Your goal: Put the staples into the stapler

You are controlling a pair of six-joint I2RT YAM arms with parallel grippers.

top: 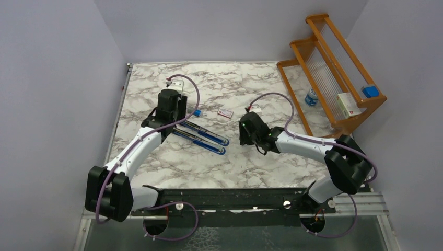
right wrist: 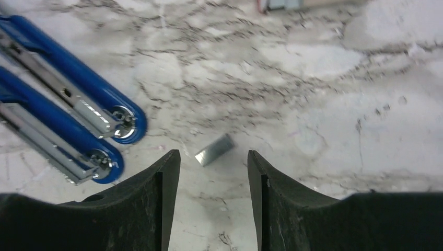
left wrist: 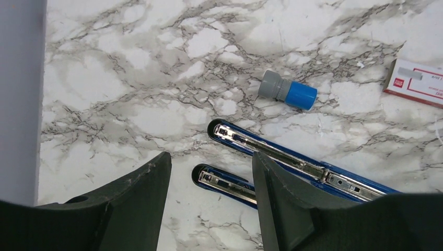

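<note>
Item 1, right tool (right wrist: 212,155): fingers parted, nothing between them, held above the marble-patterned tabletop (right wrist: 334,104)

Item 2, staple strip (right wrist: 214,149): short silvery-grey bar lying flat and slanted on the tabletop at 12 o'clock of the right tool, just past its fingertips, touched by neither finger

Item 3, stapler (right wrist: 68,112): blue, lying open, its two arms side by side with the metal channels facing up. Its rounded ends sit at 10 o'clock of the right tool, near the staple strip but apart from it

Item 4, left tool (left wrist: 210,159): fingers parted and gripping nothing, poised over the stapler's opposite end. In the left wrist view the nearer arm runs behind the finger on the view's right, and contact cannot be told

Item 5, blue-capped cylinder (left wrist: 288,90): small, grey-bodied, lying on its side at 1 o'clock of the left tool, just beyond the stapler's farther arm and not touching it

Item 6, staple box (left wrist: 415,81): flat, white with a red label, at 2 o'clock of the left tool. In the top view it lies at 11 o'clock of the right tool, apart from the stapler

Item 7, wooden rack (top: 334,68): stepped, standing in the tabletop's 2 o'clock corner, holding a white carton (top: 348,104) and a small blue object (top: 370,91). A small bottle (top: 311,97) shows through its rails
</note>
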